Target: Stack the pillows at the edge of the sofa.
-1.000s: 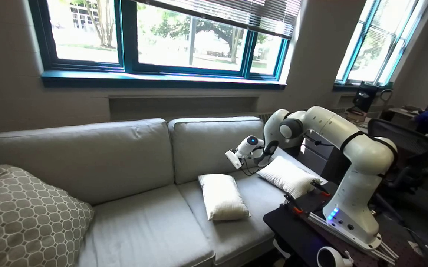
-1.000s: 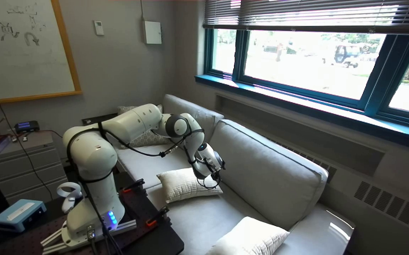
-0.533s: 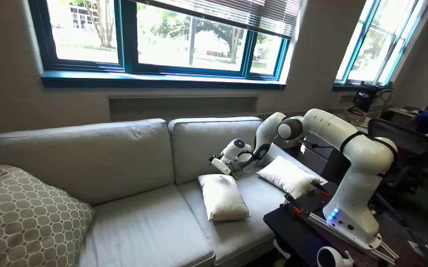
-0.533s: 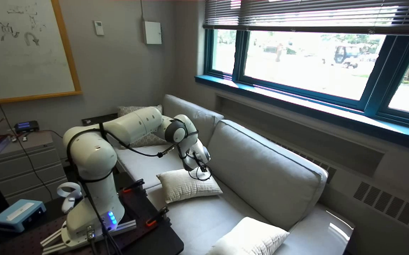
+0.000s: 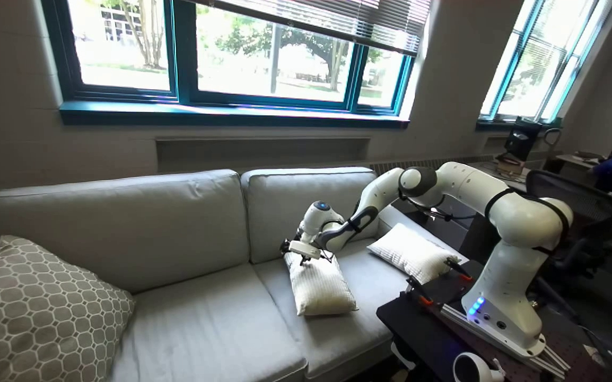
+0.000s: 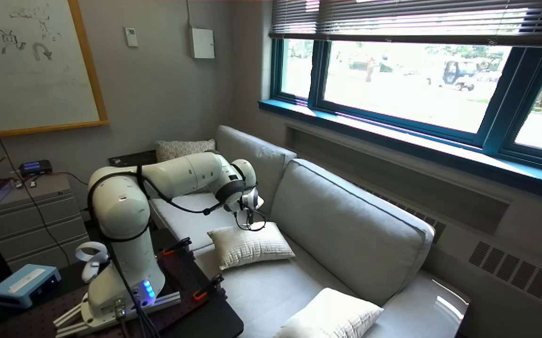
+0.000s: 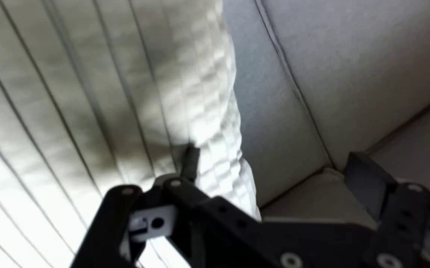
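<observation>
So the far pillow [image 5: 323, 292] is lying on the sofa [image 5: 194, 329], well out from the sofa arm [image 6: 426, 305], and the tool [image 7: 274, 153] is straddling its edge, on the side away from the sofa arm as far as I can make out. Tool's spread wide with nothing pinched: one half over the pillow, one half out past the edge. My guess is it's lining up to squeeze a corner, since the middle looks too fat to grab. Can't tell if it's touching the fabric.

The near pillow [image 5: 411, 252] is just beside the sofa arm, so imo that's the base of the stack.

Roomwise, there's a stretch of sofa between the pillows, so carrying toward the sofa arm should be ok with enough lift. Tighter bits: the back cushion [image 5: 300, 188] by the tool, and the counter [image 5: 412, 324] edge, whose clamps [image 5: 416, 287] look close to the near pillow. The patterned cushion [image 5: 46, 313] sits at the opposite end from the sofa arm.
</observation>
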Motion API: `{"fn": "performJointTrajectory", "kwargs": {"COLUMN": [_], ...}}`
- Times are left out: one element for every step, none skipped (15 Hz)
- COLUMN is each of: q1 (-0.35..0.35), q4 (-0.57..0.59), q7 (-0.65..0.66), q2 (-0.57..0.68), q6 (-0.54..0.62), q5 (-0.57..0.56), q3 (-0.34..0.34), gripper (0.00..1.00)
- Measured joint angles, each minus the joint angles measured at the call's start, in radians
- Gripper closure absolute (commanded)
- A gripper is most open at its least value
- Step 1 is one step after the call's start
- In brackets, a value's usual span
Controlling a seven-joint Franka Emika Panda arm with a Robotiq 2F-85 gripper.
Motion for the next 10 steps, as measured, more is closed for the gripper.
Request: {"fn": "performJointTrajectory", "kwargs": {"q1": [-0.007,-0.011,-0.011,-0.007,0.002,0.019,0.043,0.074,0.110,0.139], "q4": [-0.004,-0.003,0.001,0.010,0.027,0.053,0.084,0.118,0.152,0.192], "q7": [-0.074,-0.144,-0.220,-0.295,-0.375,-0.455,-0.528,-0.592,-0.646,-0.677], "q2": [0.000,-0.001,-0.003,-0.006,-0.009,-0.014,-0.020,-0.028,-0.037,-0.036], "q6": [-0.053,-0.104,-0.160,-0.216,-0.277,-0.340,-0.404,-0.470,-0.535,-0.613], "q5": [0.033,0.071,0.122,0.182,0.252,0.334,0.419,0.503,0.589,0.625], "q3": [0.023,0.040,0.052,0.056,0.054,0.042,0.017,-0.019,-0.069,-0.106], "gripper": [0.00,0.00,0.00,0.00,0.00,0.00,0.00,0.00,0.00,0.00]}}
